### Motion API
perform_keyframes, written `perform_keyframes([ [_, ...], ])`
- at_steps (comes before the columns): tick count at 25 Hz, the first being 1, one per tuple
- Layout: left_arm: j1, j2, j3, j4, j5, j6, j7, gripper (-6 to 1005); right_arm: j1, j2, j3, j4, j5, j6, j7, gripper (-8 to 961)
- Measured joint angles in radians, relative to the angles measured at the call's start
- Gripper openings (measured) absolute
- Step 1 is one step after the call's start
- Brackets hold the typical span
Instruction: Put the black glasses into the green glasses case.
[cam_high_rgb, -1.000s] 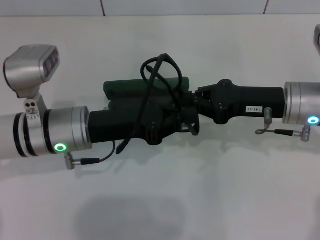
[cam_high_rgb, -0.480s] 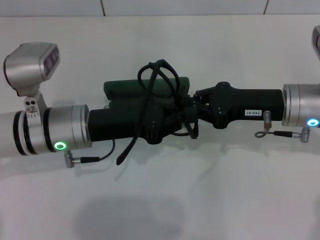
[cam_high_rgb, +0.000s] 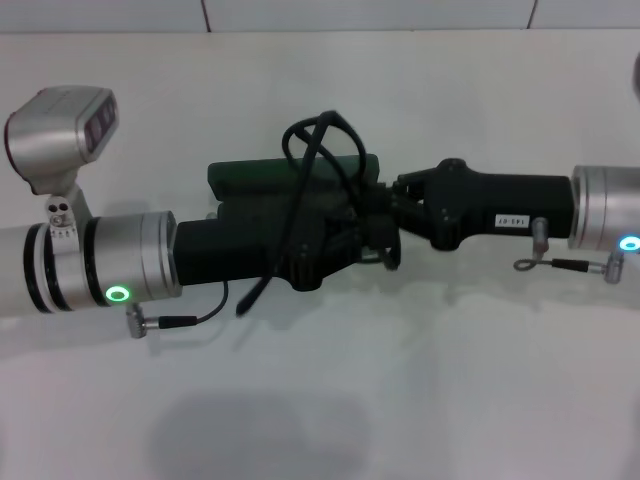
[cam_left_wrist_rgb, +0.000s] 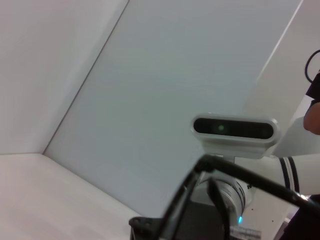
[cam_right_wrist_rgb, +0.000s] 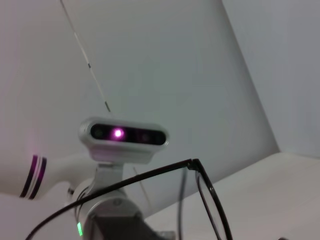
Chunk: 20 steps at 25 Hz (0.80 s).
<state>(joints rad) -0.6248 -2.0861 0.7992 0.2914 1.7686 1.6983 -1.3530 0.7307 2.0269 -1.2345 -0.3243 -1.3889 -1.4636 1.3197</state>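
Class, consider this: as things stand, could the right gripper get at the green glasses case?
Probably not freely: the left gripper and the black glasses sit over the green glasses case, between it and the right gripper.

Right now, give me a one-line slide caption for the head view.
Both arms meet over the green glasses case, the black glasses held between them.
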Motion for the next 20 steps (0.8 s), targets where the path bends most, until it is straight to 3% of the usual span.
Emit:
perform_keyframes([
  [5,0.008,0.003,0.000,0.000,0.015,0.003,-0.008,-1,-0.054,-0.010,0.076,-0.048,0.031,0.023,-0.024,66],
  [8,0.016,0.003,0.000,0.000,0.044,0.002,-0.010,-1,-0.109,-0.011,0.144,-0.142,0.027,0.061,-0.075,67],
  [12,0.034,0.003,0.001,0.000,0.075,-0.004,-0.023,-1,-0.164,-0.012,0.152,-0.258,0.026,0.157,-0.166,68],
  [20,0.047,0.006,0.002,0.002,0.080,-0.006,-0.032,-1,-0.179,-0.001,0.095,-0.325,0.063,0.192,-0.638,71],
])
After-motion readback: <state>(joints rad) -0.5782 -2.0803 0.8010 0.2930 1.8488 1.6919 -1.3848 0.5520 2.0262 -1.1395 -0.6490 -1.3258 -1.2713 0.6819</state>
